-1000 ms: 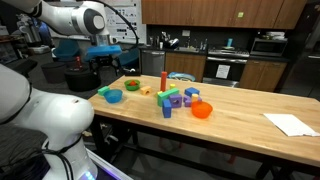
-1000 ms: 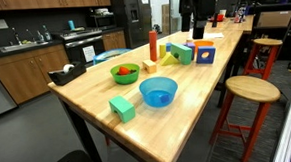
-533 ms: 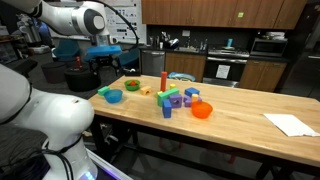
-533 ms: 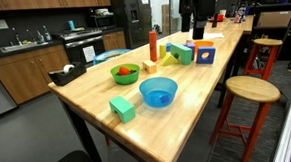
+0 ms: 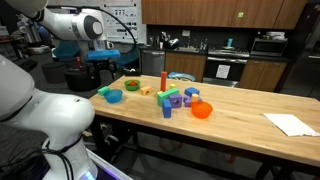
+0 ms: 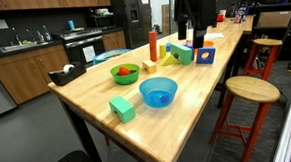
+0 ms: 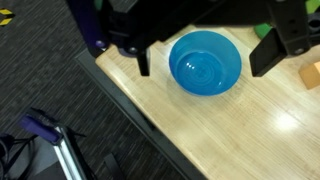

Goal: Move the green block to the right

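Observation:
The green block (image 6: 122,108) is a small teal-green block at the near end of the wooden table (image 6: 202,108), next to the blue bowl (image 6: 158,90). In an exterior view it lies at the table's end (image 5: 103,91) by the bowl (image 5: 114,96). My gripper (image 5: 104,58) hangs high above the table, open and empty; it also shows in an exterior view (image 6: 188,31). In the wrist view the gripper (image 7: 203,70) has its fingers wide apart, with the blue bowl (image 7: 205,63) far below. A green bit (image 7: 262,31) shows beside one finger, mostly hidden.
On the table stand a green bowl (image 6: 124,72), a red cylinder (image 6: 153,43), a lime-green block with purple and yellow pieces (image 5: 172,98), a blue block (image 6: 205,55), an orange bowl (image 5: 202,110) and a paper sheet (image 5: 290,123). A stool (image 6: 248,89) stands beside the table.
The arm has shifted slightly and the gripper hangs a little lower. Nothing on the table has moved.

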{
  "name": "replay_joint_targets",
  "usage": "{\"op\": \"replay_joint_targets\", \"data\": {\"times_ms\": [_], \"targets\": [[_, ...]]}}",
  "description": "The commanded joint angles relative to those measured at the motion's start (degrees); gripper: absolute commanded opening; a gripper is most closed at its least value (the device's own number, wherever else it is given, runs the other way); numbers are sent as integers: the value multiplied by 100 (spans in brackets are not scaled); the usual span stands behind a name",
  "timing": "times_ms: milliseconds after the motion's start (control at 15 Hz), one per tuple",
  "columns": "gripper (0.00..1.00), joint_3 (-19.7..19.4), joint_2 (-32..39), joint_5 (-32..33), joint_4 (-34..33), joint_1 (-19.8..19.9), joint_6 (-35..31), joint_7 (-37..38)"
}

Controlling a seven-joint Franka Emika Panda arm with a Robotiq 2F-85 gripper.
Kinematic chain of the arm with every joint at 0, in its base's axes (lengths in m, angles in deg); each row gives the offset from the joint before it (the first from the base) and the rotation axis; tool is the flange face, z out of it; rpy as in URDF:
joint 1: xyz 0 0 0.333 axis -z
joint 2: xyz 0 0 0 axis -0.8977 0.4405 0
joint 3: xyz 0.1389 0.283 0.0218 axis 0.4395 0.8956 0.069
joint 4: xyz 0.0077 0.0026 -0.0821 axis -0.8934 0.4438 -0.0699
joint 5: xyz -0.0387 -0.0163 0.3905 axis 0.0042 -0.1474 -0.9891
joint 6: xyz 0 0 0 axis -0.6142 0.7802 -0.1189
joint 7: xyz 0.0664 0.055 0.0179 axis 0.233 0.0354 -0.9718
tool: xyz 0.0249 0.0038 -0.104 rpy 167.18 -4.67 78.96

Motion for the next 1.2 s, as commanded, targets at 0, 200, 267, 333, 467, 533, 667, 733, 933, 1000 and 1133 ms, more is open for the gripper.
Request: {"op": "replay_joint_targets", "data": {"times_ms": [0, 200, 267, 333, 467, 533, 667, 733, 933, 1000, 1133], "targets": [[100, 109, 762, -219, -134, -253, -522, -392], [100, 311, 1383, -360, -210, -342, -1118, -423], [100, 366, 1582, -446, -247, -378, -1318, -474], [100, 414, 1765, -557, -290, -401, -1518, -517], [100, 515, 2126, -799, -421, -443, -1801, -686], [100, 557, 2290, -978, -509, -463, -1929, -798], [100, 740, 2524, -1184, -661, -429, -2153, -774], [100, 860, 2617, -1207, -736, -401, -2295, -638], [100, 1153, 2790, -1246, -928, -362, -2844, -25], [100, 1250, 2831, -1118, -981, -344, -3024, 269], [100, 1417, 2914, -849, -1063, -316, -3370, 844]]}}
